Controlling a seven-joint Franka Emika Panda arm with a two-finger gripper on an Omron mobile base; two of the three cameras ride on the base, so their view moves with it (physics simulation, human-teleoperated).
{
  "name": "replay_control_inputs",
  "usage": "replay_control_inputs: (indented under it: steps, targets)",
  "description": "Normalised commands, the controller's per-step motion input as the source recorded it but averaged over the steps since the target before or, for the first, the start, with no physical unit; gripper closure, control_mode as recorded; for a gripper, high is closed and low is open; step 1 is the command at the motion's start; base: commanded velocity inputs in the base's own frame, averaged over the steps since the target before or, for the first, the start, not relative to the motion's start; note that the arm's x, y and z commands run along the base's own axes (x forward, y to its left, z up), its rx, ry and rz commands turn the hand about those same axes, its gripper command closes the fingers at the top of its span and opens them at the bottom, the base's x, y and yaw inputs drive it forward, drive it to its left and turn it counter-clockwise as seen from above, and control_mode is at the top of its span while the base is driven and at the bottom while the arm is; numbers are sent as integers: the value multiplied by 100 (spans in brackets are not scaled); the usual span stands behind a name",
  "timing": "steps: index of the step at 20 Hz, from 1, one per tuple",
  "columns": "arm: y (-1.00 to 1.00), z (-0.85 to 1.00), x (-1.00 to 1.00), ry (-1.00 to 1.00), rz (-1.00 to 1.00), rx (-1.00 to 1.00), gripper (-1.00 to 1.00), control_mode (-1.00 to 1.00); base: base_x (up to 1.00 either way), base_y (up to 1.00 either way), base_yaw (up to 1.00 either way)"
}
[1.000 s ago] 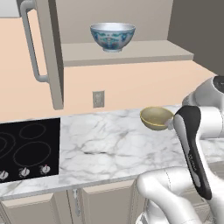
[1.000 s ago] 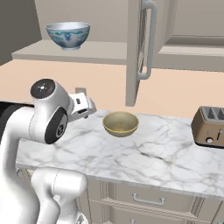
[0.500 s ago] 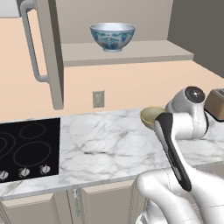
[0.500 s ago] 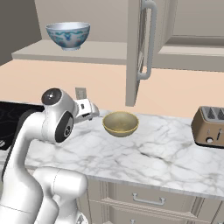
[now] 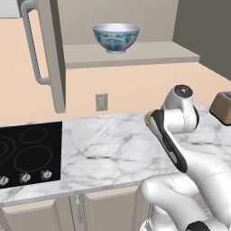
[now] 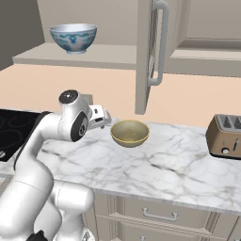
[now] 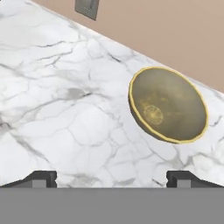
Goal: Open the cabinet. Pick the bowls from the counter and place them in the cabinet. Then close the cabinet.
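Observation:
The cabinet stands open, its left door (image 5: 52, 54) and right door (image 6: 143, 56) both swung out. On its shelf (image 6: 94, 56) sits the white bowl with the blue-green pattern (image 5: 116, 37) (image 6: 73, 37). The yellowish-tan bowl (image 6: 130, 132) (image 7: 168, 105) rests upright on the marble counter (image 6: 179, 164) near the wall; in the left base view my arm hides all but a sliver of it (image 5: 147, 118). My gripper (image 6: 105, 120) (image 7: 111, 178) hovers just left of the tan bowl, low over the counter. It is open, with nothing between its fingertips (image 7: 41, 177).
A brown toaster (image 6: 226, 136) (image 5: 222, 107) stands on the counter to the right. The black cooktop (image 5: 27, 153) lies at the left. A wall outlet (image 5: 101, 102) is behind the arm. The open right door's bar handle (image 6: 160, 47) hangs above the tan bowl.
My arm has swung over and down, bringing the hand closer to the tan bowl and covering it in the left base view. Both bowls have stayed put.

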Motion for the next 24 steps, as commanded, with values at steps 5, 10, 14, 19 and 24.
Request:
replay_control_inputs:
  steps: [5, 10, 14, 19, 24]
  targets:
    - [-2, -42, 50, 1, 0, -1, -100, -100, 0, 0, 0]
    - [-13, -43, 48, 0, 0, -6, -100, -100, 0, 0, 0]
    - [-19, -37, 39, 0, 0, -8, -100, -100, 0, 0, 0]
    - [-22, -30, 36, 0, 0, -7, -100, -100, 0, 0, 0]
    - [-14, -19, 34, 0, 0, -1, -100, -100, 0, 0, 0]
